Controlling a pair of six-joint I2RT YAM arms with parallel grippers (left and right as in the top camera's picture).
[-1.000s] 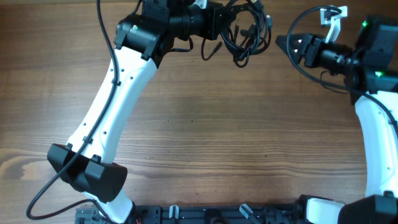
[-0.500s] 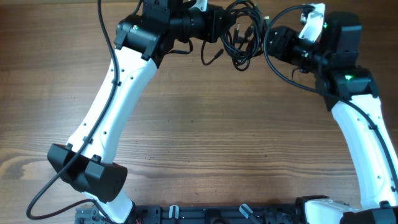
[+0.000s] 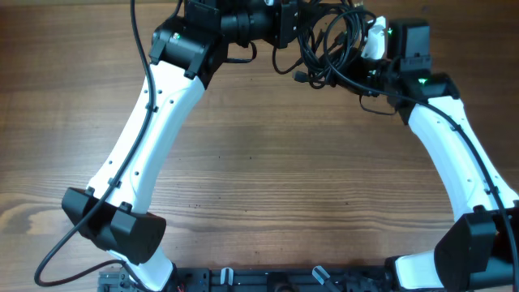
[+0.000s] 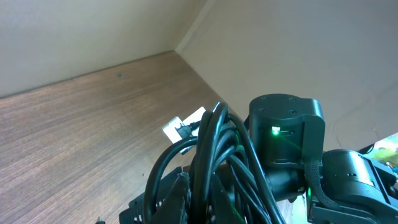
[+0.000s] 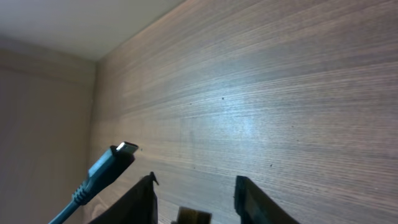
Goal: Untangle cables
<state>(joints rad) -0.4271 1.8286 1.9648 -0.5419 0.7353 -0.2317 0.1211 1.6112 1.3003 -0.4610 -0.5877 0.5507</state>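
The cables [image 3: 324, 45] are a tangled black bundle of loops at the table's far edge. My left gripper [image 3: 290, 23] is shut on the bundle. In the left wrist view the black cords [image 4: 217, 155] fill the space between its fingers [image 4: 200, 180]. My right gripper [image 3: 354, 50] has reached in from the right, right up against the tangle. In its own view the jaws [image 5: 196, 186] stand apart with a dark plug end between them. One plug end [image 5: 117, 157] hangs just left of the left finger [image 5: 146, 199].
The right arm's wrist housing [image 4: 286, 137], with a green light, sits close behind the bundle. The left arm's white link [image 3: 154, 130] slants across the table's left half. A back wall [image 5: 43, 124] rises just past the table's far edge.
The right arm has swung left from the right edge up to the bundle, its jaws narrowing on the way. The left gripper has kept hold, and the bundle has shifted slightly.
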